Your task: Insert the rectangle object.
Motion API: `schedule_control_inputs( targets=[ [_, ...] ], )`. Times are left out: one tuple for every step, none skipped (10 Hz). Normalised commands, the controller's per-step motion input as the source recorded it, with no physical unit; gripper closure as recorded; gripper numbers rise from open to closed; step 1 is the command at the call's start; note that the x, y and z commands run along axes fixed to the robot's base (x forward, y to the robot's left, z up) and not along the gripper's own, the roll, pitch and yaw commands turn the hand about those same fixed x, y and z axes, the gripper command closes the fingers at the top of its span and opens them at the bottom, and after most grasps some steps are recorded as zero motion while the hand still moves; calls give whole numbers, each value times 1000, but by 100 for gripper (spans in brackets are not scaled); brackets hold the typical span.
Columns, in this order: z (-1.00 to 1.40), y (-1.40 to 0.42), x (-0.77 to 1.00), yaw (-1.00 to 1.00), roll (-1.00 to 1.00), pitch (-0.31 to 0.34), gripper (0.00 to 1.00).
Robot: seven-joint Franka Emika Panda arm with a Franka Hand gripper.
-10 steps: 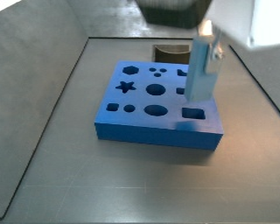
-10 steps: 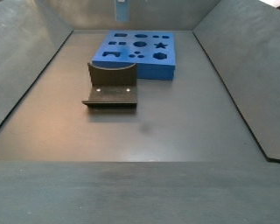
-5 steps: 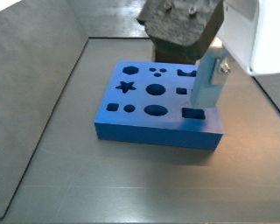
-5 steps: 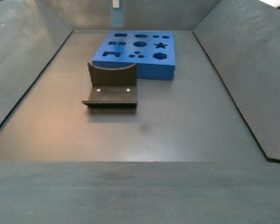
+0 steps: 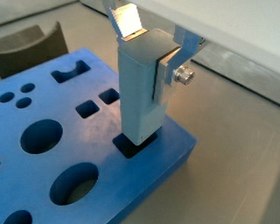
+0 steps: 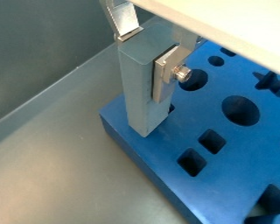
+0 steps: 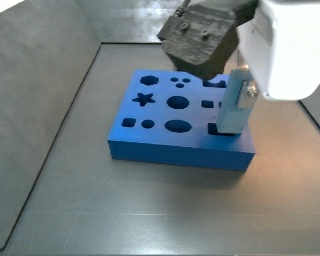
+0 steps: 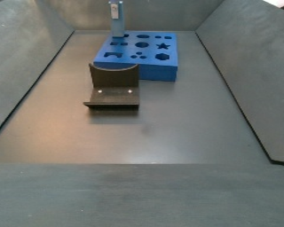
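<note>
The light-blue rectangle object (image 5: 143, 92) stands upright with its lower end just over the rectangular hole at a corner of the dark-blue board (image 5: 49, 140). My gripper (image 5: 149, 48) is shut on the bar's upper part, one silver finger (image 5: 168, 66) flat on its side. The same grip shows in a wrist view (image 6: 146, 52), with the bar (image 6: 143, 96) and board (image 6: 230, 136). In a side view the bar (image 7: 234, 100) stands at the board's (image 7: 156, 115) near right corner under the gripper (image 7: 239, 78). In a side view the bar (image 8: 114, 12) rises from the board's (image 8: 156, 62) far left corner.
The dark fixture (image 8: 113, 89) stands on the floor just in front of the board, and its curved top shows in a wrist view (image 5: 25, 48). Grey walls (image 8: 26, 71) slope up round the floor. The board has several other shaped holes (image 7: 179, 102).
The gripper has come down with the bar. The bar's lower end, above the rectangular hole before, is now closer above it. The arm's body shows lower in a side view.
</note>
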Motion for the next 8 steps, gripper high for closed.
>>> schedule_control_inputs(
  targets=[
    [-134,-11,-51,-311,-373,0,100],
    [-194,0,-183,-151,-287,0,100],
    [-226,194,-286,0,-166,0,100],
    [-237,100,-140,0,-10,0,100],
    [-277,66,-129,0,0,3,100],
    [-354,0,-57,0,27,0,100],
    [-466,-83,-51,0,17,0,100],
    [-329,-240,-71,-34,0,0,100]
  ],
)
